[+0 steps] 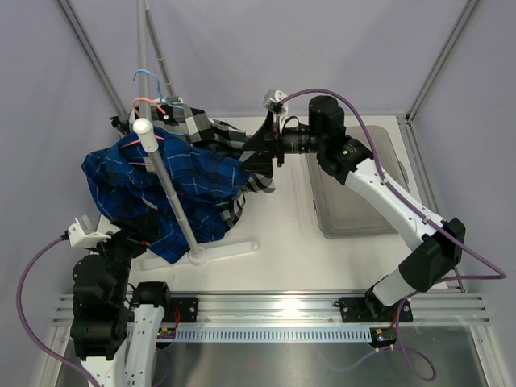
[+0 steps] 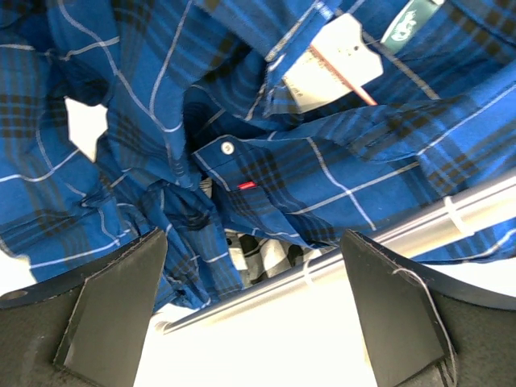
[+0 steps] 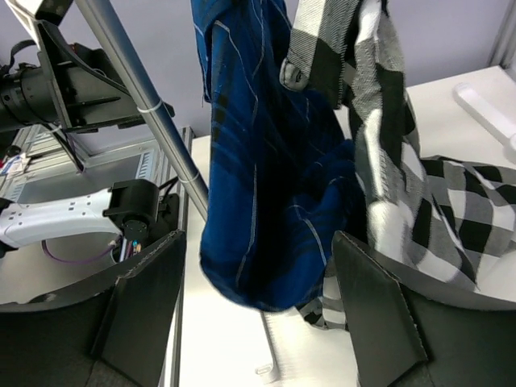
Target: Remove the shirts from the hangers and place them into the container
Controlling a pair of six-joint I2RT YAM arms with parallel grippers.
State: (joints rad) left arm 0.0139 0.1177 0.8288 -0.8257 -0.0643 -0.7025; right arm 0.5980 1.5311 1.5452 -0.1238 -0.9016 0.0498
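The blue plaid shirt (image 1: 153, 181) hangs bunched on the pink hanger (image 1: 150, 101) at the rack's top. Behind it hangs the black, white and grey checked shirt (image 1: 211, 129). A light blue hanger (image 1: 148, 76) shows above. My left gripper (image 1: 135, 234) is open just under the blue shirt (image 2: 322, 169), its fingers (image 2: 105, 310) holding nothing. A pink hanger wire (image 2: 343, 76) crosses the collar label. My right gripper (image 1: 254, 153) is open at the checked cloth. The blue shirt's low end (image 3: 266, 218) hangs between its fingers (image 3: 375, 314), with the checked shirt (image 3: 387, 153) beside it. The container (image 1: 351, 216) lies at the right.
The white rack pole (image 1: 173, 193) slants down to its flat foot (image 1: 230, 247) on the table. It crosses the left wrist view (image 2: 387, 242) and the right wrist view (image 3: 153, 113). The left arm's white link (image 3: 56, 218) shows beyond. Grey tent walls close the back.
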